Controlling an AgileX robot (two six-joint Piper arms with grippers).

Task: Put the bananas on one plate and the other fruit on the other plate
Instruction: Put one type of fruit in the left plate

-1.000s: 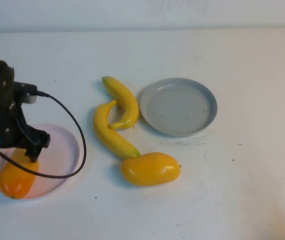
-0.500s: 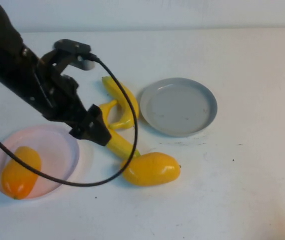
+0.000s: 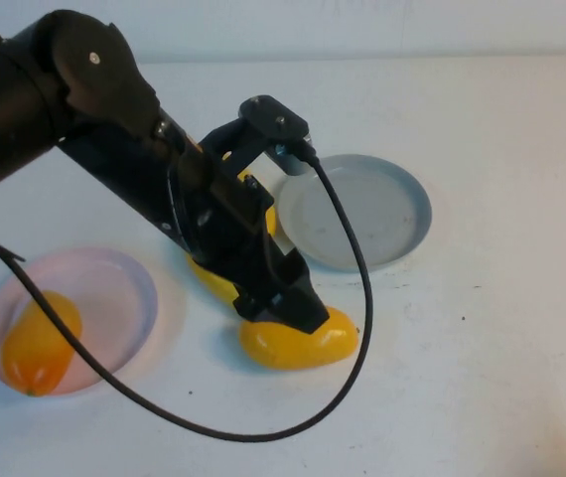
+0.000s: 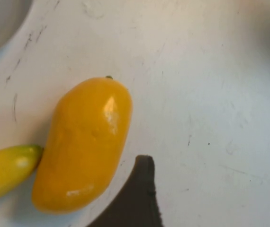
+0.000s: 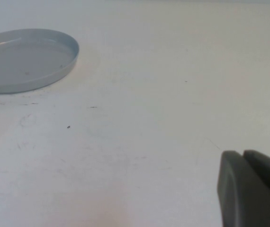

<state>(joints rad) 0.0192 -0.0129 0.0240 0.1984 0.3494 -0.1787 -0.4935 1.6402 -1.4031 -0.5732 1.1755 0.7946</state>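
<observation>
Fingers of the left gripper (image 3: pixel 285 298) stand spread wide with nothing between them, poised well above the larger yellow-orange fruit (image 3: pixel 298 340), which lies on the white table (image 3: pixel 482 358) at the near middle. In the left wrist view 1 dark fingertip (image 4: pixel 137 198) shows close beside that fruit (image 4: pixel 83 144), apart from it, and the greenish tip of a banana (image 4: pixel 7 168) touches the fruit's end.

Nearest on the left sits the pale pink plate (image 3: pixel 124 283), with the orange fruit (image 3: pixel 40 343) lying inside it at its near-left part. The 2nd fruit is still on the bare table, off both plates.

Fingers of the right gripper (image 5: pixel 253 189) are pressed together, holding nothing; the gripper shows only in its own wrist view, low over bare table, well apart from the grey-blue plate (image 5: pixel 28 59).

Farther back, the left arm (image 3: pixel 114 149) reaches from the left across the middle of the table and covers most of the 2 bananas (image 3: pixel 213 278); only yellow slivers of them show beside the arm, between the 2 plates and off both. A black cable (image 3: pixel 348 328) loops from the wrist around the near side of the fruit.

Beyond and to the right, the grey-blue plate (image 3: pixel 382 209) holds nothing.
</observation>
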